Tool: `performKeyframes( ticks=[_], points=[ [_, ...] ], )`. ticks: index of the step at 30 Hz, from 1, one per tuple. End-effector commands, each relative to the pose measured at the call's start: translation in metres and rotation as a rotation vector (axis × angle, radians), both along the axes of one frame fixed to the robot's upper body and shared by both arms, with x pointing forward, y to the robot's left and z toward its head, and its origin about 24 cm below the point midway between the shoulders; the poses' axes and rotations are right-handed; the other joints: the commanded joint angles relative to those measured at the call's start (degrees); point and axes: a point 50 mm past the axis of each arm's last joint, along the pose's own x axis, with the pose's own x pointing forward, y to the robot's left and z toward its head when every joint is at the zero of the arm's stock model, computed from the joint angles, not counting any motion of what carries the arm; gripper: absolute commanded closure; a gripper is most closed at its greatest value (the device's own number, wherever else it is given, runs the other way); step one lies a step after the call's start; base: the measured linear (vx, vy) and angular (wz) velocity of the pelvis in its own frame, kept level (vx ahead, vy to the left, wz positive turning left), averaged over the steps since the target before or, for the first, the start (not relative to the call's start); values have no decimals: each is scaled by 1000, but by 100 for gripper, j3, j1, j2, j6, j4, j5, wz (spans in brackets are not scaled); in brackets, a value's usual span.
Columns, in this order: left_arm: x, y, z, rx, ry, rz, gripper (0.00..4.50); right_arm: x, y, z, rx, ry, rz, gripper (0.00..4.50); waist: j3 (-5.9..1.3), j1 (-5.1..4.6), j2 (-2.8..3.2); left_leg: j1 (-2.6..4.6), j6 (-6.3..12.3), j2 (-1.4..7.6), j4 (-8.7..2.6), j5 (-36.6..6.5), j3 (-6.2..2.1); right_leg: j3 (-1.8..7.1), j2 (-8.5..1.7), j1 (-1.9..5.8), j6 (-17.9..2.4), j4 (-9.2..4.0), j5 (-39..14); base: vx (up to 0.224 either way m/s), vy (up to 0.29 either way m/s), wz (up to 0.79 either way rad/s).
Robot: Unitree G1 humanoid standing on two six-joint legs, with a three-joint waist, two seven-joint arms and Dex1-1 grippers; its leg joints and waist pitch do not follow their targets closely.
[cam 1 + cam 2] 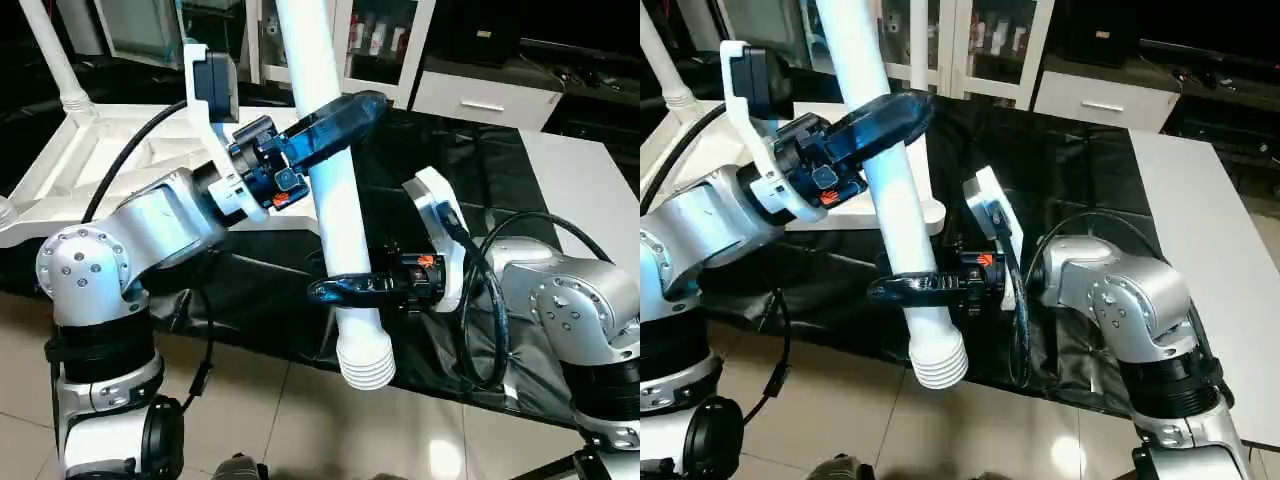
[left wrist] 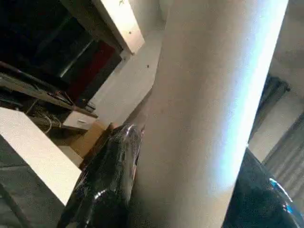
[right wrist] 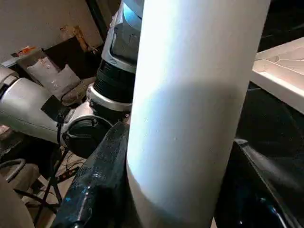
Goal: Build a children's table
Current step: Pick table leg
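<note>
Holding the white leg (image 1: 330,190) near-upright between you: left gripper (image 1: 335,120) clamps it high, right gripper (image 1: 345,288) low, ribbed end down; tabletop (image 1: 120,160) lies far-left, nearer your left arm.

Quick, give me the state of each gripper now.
Left gripper: fingers closed around the white table leg, higher up.
Right gripper: fingers closed around the same leg, near its ribbed end.
</note>
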Motion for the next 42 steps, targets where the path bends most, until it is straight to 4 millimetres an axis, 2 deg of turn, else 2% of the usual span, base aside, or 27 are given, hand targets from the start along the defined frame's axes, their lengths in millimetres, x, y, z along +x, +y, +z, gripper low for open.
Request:
performKeyframes(
  ticks=[1,5,6,8,11,13,16,21,26,29,30,36,42],
  points=[
    [6,1,-3,5,36,33,251,0,2,8,3,-64,-3,267,-409,12,48,132,-393,322,-465,-1001,-217,326,-474,242,-469,-557,-1849,0,0,0],
    [6,1,-3,11,40,42,252,2,2,8,-4,-79,-21,267,-415,24,46,129,-394,323,-461,-956,-215,330,-474,245,-464,-550,-1771,0,0,0],
    [6,1,-4,18,41,52,252,3,3,7,-3,-81,-35,232,-414,27,47,125,-394,322,-462,-937,-214,332,-474,248,-468,-549,-1747,0,0,0],
    [7,1,-5,40,37,76,252,6,4,7,-4,-91,-63,197,-415,27,45,128,-405,320,-460,-970,-214,328,-470,247,-448,-548,-1787,0,0,0],
    [9,1,-5,62,28,100,258,8,4,7,-7,-107,-86,174,-410,21,49,140,-431,321,-472,-1028,-219,330,-467,234,-333,-567,-1897,0,0,0],
    [14,-3,-6,152,0,180,267,16,10,8,-26,-132,-190,158,-410,13,53,133,-459,332,-482,-1024,-229,330,-471,221,-347,-558,-1880,0,0,0],
    [20,-4,-4,211,-13,254,275,24,15,10,-35,-122,-265,156,-410,-9,59,142,-507,331,-488,-1064,-230,340,-476,210,-363,-558,-1884,0,0,0],
    [27,-1,-1,208,9,292,276,27,16,14,-31,-91,-271,156,-421,4,73,128,-541,322,-493,-1074,-233,337,-467,245,-452,-526,-1552,0,0,0],
    [34,3,-1,230,47,362,277,29,15,17,-16,-55,-277,156,-434,-25,70,110,-523,309,-475,-936,-219,338,-458,268,-642,-479,-1155,0,0,0],
    [38,5,-2,240,66,405,277,30,15,17,-18,-46,-287,156,-431,-23,74,126,-532,313,-474,-990,-215,340,-464,263,-633,-496,-1241,0,0,0],
    [39,5,-2,234,76,415,277,30,15,17,-21,-41,-291,156,-427,-23,52,123,-536,317,-480,-1003,-215,341,-470,268,-618,-504,-1292,0,0,0],
    [43,7,-4,253,95,454,277,32,15,15,-51,-44,-308,156,-427,-17,64,124,-555,316,-480,-990,-221,343,-478,264,-540,-514,-1380,0,0,0],
    [44,4,-5,371,39,513,277,32,18,15,-69,-67,-320,156,-432,-21,61,124,-557,321,-480,-942,-221,343,-477,261,-515,-504,-1275,0,0,0]
  ],
)
